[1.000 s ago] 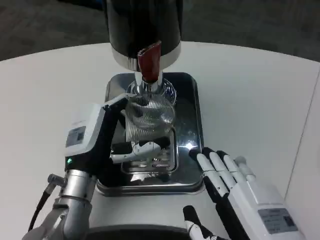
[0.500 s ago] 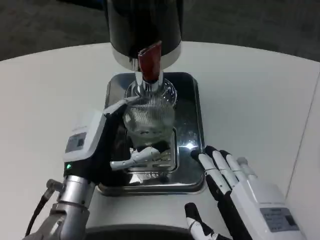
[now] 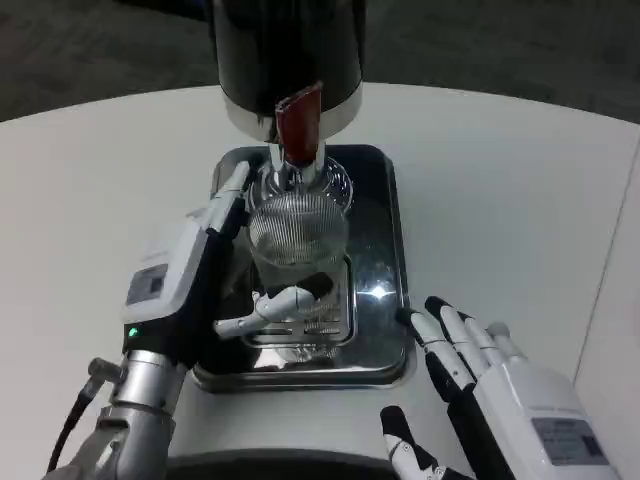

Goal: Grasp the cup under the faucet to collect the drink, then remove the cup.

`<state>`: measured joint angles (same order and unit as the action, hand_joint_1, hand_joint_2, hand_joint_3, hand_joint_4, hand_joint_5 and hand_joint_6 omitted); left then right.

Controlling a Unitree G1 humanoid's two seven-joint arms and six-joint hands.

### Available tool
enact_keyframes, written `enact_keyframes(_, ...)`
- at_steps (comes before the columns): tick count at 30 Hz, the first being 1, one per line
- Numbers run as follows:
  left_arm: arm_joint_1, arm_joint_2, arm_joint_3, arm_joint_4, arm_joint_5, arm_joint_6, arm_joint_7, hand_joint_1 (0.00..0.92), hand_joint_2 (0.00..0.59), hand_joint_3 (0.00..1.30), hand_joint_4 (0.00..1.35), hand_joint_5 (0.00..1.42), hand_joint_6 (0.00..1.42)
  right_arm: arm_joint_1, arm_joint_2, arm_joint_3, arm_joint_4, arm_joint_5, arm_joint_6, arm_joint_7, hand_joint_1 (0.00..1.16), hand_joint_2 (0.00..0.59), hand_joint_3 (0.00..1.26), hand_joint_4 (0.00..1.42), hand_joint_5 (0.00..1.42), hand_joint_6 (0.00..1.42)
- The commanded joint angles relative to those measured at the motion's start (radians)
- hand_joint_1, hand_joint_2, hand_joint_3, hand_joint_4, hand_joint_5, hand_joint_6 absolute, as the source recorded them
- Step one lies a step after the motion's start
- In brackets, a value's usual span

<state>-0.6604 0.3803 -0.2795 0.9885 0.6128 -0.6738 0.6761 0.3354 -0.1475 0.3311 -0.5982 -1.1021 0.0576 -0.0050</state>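
Your left hand is letting go of the ribbed glass cup, fingers open to its left and the thumb by the near side, and the cup sits over the steel drip tray, right under the faucet with its red lever. Over the last second the cup has stayed in about the same place by the spout, and it now looks more upright than the tilt it showed earlier. That reads as the placing step about finished; pouring has not begun, and I can't tell whether any drink is in the glass. Your right hand is held open above the white table, near and right of the tray, drifted slightly nearer.
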Motion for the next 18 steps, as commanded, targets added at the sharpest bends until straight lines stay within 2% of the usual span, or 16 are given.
enact_keyframes(1,0.049,0.032,0.034,-0.031,-0.052,-0.042,-0.041,0.112,0.013,0.02,0.02,0.33,0.21,-0.006,0.008,0.007,0.01,0.002,0.008,0.008,0.35,0.51,0.1,0.0,0.05,0.04)
enact_keyframes(8,0.133,0.056,0.121,-0.128,-0.149,-0.08,-0.095,0.004,0.0,0.01,0.02,0.3,0.17,-0.037,0.014,0.017,0.03,0.002,0.009,0.012,0.35,0.51,0.1,0.0,0.05,0.05)
enact_keyframes(14,0.204,0.07,0.202,-0.258,-0.223,-0.08,-0.154,0.0,0.001,0.02,0.03,0.29,0.16,-0.06,0.023,0.022,0.055,0.003,0.01,0.005,0.35,0.51,0.1,0.0,0.05,0.05)
enact_keyframes(16,0.225,0.069,0.231,-0.299,-0.268,-0.081,-0.2,0.0,0.041,0.02,0.03,0.29,0.16,-0.068,0.026,0.023,0.064,0.004,0.012,0.002,0.35,0.51,0.1,0.0,0.05,0.05)
enact_keyframes(18,0.25,0.066,0.27,-0.353,-0.399,-0.092,-0.31,0.0,0.079,0.02,0.03,0.31,0.2,-0.075,0.033,0.023,0.07,0.0,0.018,-0.005,0.35,0.51,0.1,0.0,0.05,0.05)
